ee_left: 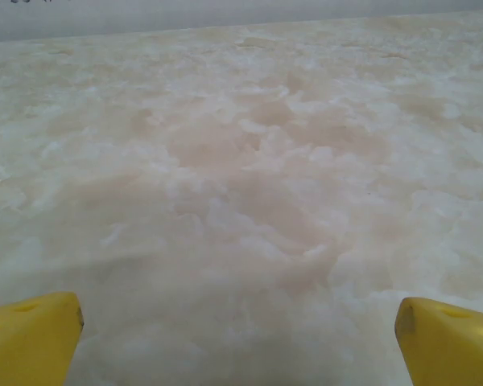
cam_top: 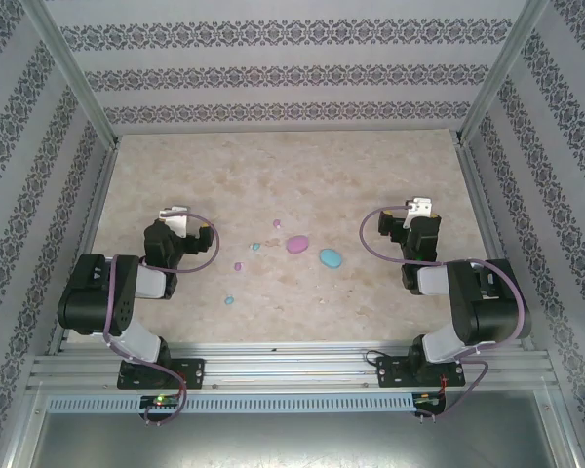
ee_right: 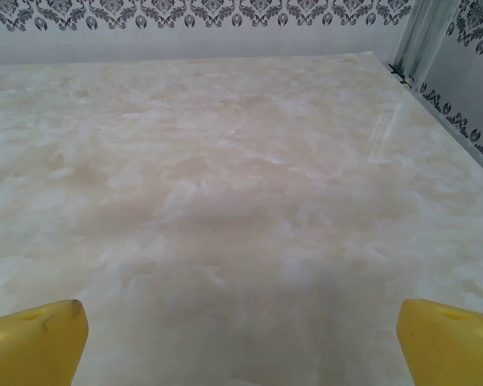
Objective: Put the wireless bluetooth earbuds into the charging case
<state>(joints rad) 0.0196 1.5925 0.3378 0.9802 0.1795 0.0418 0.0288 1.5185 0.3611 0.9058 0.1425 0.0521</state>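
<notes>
Near the middle of the marble table lie a pink oval charging case (cam_top: 296, 245) and a light blue oval case (cam_top: 331, 257), side by side. The earbuds are scattered to their left: a pink-purple bud (cam_top: 277, 225), a light blue bud (cam_top: 255, 247), a second pink-purple bud (cam_top: 239, 265) and a second light blue bud (cam_top: 229, 300). My left gripper (cam_top: 176, 213) (ee_left: 240, 322) rests left of the buds, open and empty. My right gripper (cam_top: 423, 207) (ee_right: 241, 322) stays right of the cases, open too, with bare table between its yellow fingertips (ee_right: 32, 338).
Patterned walls and metal posts (cam_top: 489, 88) enclose the table (cam_top: 302, 175) on three sides. The right wall's base (ee_right: 459, 121) runs close to the right gripper. Bare marble stretches behind both grippers toward the back wall.
</notes>
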